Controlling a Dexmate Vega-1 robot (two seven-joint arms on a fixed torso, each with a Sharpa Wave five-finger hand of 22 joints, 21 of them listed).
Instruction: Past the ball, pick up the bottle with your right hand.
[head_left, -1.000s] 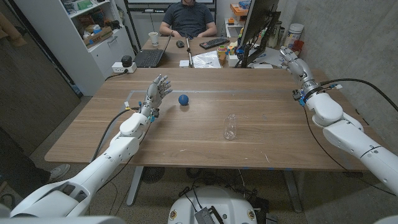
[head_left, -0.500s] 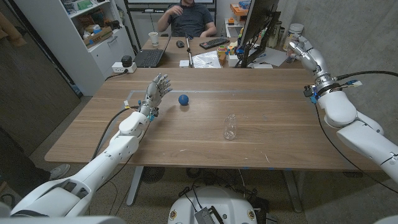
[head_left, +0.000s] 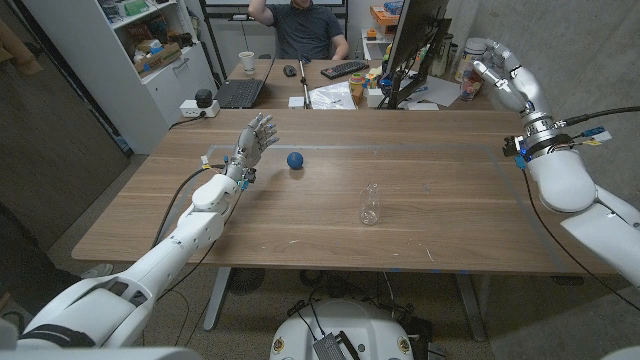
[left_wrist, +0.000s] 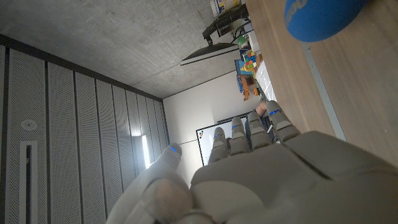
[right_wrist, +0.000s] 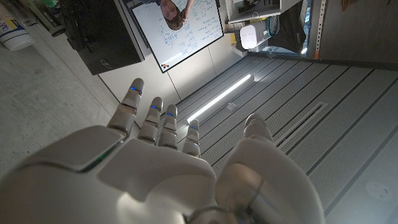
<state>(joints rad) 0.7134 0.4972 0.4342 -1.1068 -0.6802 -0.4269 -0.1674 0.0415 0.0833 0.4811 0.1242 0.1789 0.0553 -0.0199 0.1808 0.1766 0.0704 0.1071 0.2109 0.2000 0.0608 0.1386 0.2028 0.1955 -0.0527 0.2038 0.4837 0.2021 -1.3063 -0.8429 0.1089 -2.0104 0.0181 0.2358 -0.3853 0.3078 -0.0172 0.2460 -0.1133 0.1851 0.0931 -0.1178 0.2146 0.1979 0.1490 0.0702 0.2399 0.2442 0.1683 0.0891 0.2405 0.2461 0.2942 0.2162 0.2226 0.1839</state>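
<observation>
Wooden table (head_left: 450, 240), bottle (head_left: 370, 205) mid-table, ball (head_left: 295, 159) beyond

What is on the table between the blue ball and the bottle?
Nothing: in the head view only bare wood lies between the ball and the bottle.

An office: a laptop (head_left: 240, 92), keyboard (head_left: 344, 69) and monitor (head_left: 412, 40) crowd the desk behind the table.

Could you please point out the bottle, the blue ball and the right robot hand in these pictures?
bottle (head_left: 370, 205): head view, middle of its clear body.
blue ball (head_left: 295, 159): head view, centre of the ball.
right robot hand (head_left: 497, 66): head view, middle of the raised hand.
</observation>
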